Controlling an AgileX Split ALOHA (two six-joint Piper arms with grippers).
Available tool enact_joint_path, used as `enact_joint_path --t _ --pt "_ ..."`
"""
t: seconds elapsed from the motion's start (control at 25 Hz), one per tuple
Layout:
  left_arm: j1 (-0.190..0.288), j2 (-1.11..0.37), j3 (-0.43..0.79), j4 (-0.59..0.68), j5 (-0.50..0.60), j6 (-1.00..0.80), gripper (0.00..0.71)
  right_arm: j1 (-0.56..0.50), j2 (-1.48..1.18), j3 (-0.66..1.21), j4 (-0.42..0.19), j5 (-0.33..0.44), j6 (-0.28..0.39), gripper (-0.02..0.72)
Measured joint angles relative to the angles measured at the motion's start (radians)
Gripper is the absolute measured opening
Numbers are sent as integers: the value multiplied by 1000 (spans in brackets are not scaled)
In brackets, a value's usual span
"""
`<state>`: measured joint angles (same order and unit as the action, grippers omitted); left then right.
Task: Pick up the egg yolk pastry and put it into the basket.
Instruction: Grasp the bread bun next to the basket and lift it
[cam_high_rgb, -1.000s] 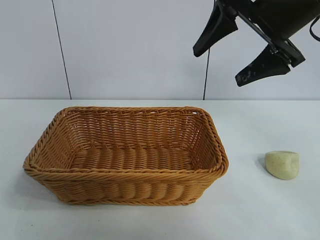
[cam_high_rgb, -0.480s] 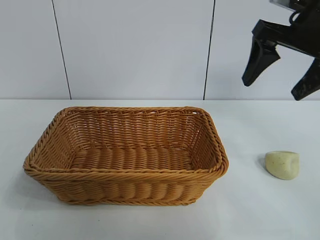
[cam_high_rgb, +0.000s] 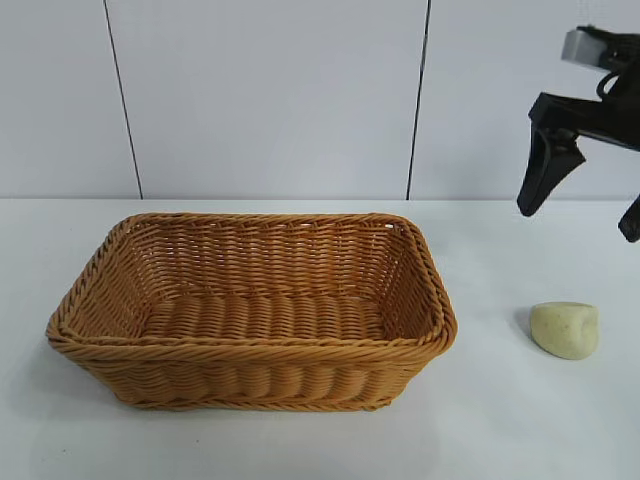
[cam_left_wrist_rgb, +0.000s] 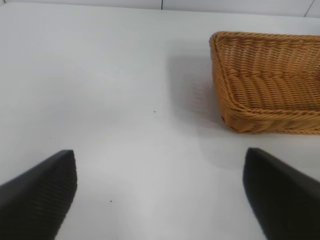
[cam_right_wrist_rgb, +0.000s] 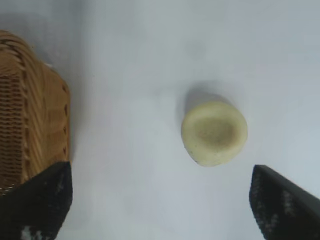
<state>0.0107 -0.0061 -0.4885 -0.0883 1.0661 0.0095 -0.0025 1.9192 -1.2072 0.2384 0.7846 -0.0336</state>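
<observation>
The egg yolk pastry (cam_high_rgb: 565, 330), a small pale cream lump with a dimpled side, lies on the white table to the right of the basket (cam_high_rgb: 250, 350). The basket is large, orange-brown wicker and holds nothing. My right gripper (cam_high_rgb: 578, 222) hangs open in the air above the pastry, fingers pointing down, apart from it. In the right wrist view the pastry (cam_right_wrist_rgb: 214, 132) lies beyond the open right gripper (cam_right_wrist_rgb: 159, 170), with the basket's end (cam_right_wrist_rgb: 30, 115) to one side. My left gripper (cam_left_wrist_rgb: 159, 152) is open and empty over bare table, away from the basket (cam_left_wrist_rgb: 235, 115).
The white table (cam_high_rgb: 500, 430) runs back to a pale panelled wall (cam_high_rgb: 270, 100). The left arm does not show in the exterior view.
My right gripper has moved right and downward, from high above the basket's right end to above the pastry, and turned to point down. Basket and pastry have not moved.
</observation>
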Motion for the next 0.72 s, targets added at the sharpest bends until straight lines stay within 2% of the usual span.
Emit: enact_joint_path --t 0.24,0.36,0.44,0.64,0.72 --pt "0 0 0 0 0 0 696 0 116 0 0 -63 10 661" --pt "0 0 0 0 0 0 696 0 142 0 -1 -74 18 613" --pt "0 0 0 0 0 0 696 0 143 0 -1 -74 18 538" --pt "0 0 0 0 0 0 696 0 143 -2 -1 -61 19 264" --pt "0 0 0 0 0 0 696 0 143 -4 -1 -54 19 193"
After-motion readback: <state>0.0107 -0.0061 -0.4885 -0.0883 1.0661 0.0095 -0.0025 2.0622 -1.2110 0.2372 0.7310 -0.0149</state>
